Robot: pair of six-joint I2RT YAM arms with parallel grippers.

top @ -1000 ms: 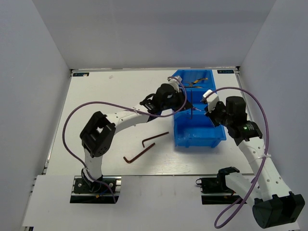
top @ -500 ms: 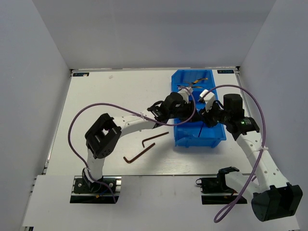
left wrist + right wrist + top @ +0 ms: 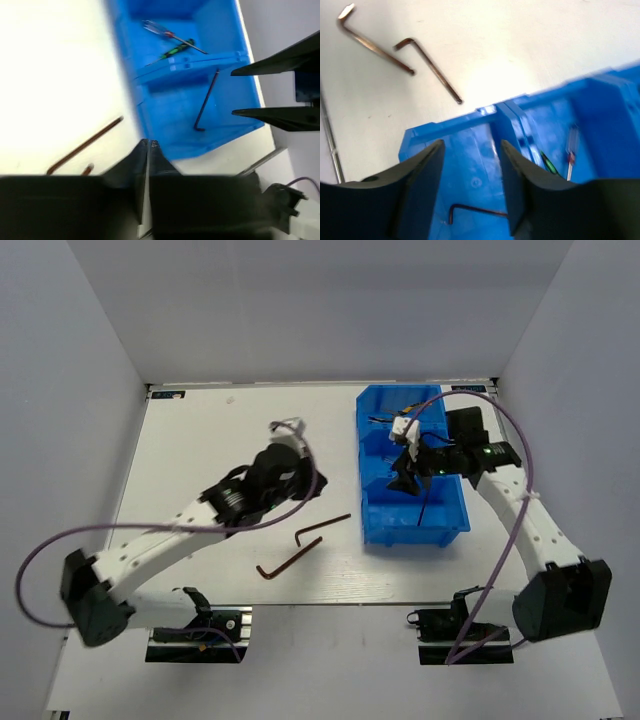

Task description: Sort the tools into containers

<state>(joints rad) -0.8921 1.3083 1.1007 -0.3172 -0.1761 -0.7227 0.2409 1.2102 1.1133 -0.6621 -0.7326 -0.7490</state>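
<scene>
Left pincer [image 3: 149,143] pressed together, holding nothing, over mid-desk. Right pincer [image 3: 471,147] spread, holding nothing, above near compartment of blue bin [image 3: 415,533]; one hex key [image 3: 480,211] inside.

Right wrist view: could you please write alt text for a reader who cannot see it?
The open right gripper hovers over a bright blue plastic bin holding one dark brown L-shaped hex key; two more hex keys lie on the white table beyond it.
</scene>
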